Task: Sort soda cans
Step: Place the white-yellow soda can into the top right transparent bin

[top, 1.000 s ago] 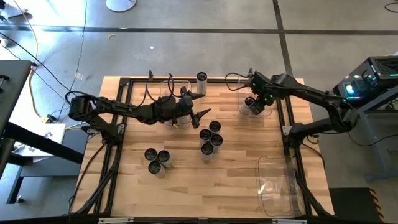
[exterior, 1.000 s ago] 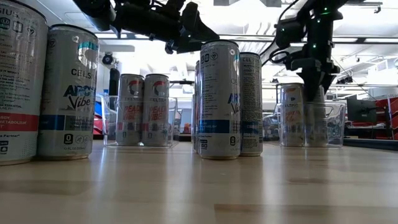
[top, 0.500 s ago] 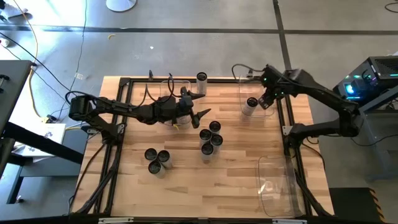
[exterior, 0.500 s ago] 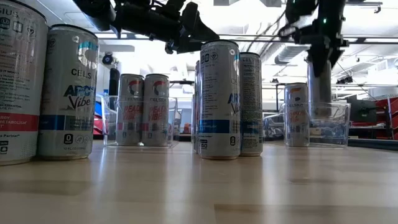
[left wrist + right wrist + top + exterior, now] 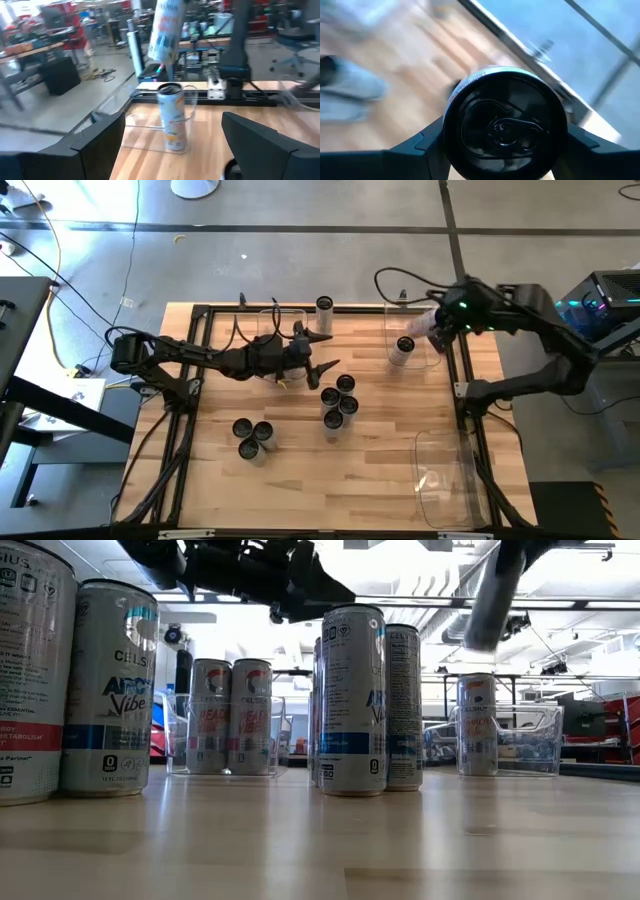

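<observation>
My right gripper (image 5: 438, 327) is shut on a soda can (image 5: 423, 323), held high over the clear bin (image 5: 392, 320) at the table's far right. One can (image 5: 403, 349) stands in that bin. My left gripper (image 5: 324, 350) is open and empty above the table, beside the far-left bin (image 5: 272, 315), which holds two cans (image 5: 230, 715). A group of several cans (image 5: 339, 401) stands mid-table, and three cans (image 5: 253, 436) stand nearer the front left. A lone can (image 5: 323, 305) stands at the far edge. My right gripper pinches the can between its two fingers (image 5: 422, 145), on opposite sides of the can's wall just below its dark top (image 5: 505, 120). The can is lifted clear of the bin and hangs tilted below the gripper (image 5: 166, 25).
An empty clear bin (image 5: 445, 477) lies at the near right corner. Black frame rails (image 5: 190, 380) run along the table's left and right sides. Bare wood lies between the can groups and the front edge.
My right gripper, which was low in the far-right bin on one of two cans, has risen and gone toward the table's right edge. The can has come up clear of the bin and tipped; the other can stays standing.
</observation>
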You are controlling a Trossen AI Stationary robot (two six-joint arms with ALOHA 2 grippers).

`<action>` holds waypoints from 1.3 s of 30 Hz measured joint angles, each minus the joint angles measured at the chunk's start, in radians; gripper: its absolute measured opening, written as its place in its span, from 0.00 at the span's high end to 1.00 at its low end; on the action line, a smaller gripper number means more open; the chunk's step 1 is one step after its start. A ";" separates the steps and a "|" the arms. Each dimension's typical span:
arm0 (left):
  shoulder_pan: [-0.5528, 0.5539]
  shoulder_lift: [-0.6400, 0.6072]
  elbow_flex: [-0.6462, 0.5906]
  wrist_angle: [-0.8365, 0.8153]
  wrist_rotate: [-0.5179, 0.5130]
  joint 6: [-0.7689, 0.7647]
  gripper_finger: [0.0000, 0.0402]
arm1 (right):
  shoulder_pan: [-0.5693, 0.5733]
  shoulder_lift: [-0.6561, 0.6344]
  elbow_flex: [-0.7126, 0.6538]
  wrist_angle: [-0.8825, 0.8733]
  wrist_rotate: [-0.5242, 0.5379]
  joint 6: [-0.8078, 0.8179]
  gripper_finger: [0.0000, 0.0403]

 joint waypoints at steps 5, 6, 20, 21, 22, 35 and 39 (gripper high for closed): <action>-0.018 0.000 0.000 0.052 0.102 0.067 0.18 | 0.172 -0.031 0.031 0.009 0.008 0.048 0.40; -0.018 0.000 0.003 0.058 0.133 0.073 0.18 | 0.212 -0.032 0.031 0.012 0.008 0.047 0.40; 0.102 -0.001 0.135 -0.081 0.575 -0.110 0.18 | 0.599 0.024 -0.104 0.411 0.003 -0.242 0.40; 0.109 -0.001 0.142 -0.082 0.603 -0.118 0.18 | 0.605 0.032 -0.111 0.429 0.006 -0.260 0.40; 0.114 -0.001 0.150 -0.081 0.628 -0.121 0.18 | 0.610 0.041 -0.116 0.441 0.007 -0.279 0.40; 0.151 0.014 0.257 -0.142 0.842 -0.171 0.15 | 0.617 0.134 -0.118 0.579 0.052 -0.494 0.40; 0.151 0.038 0.294 -0.196 0.848 -0.163 0.13 | 0.616 0.141 -0.118 0.609 0.113 -0.567 0.40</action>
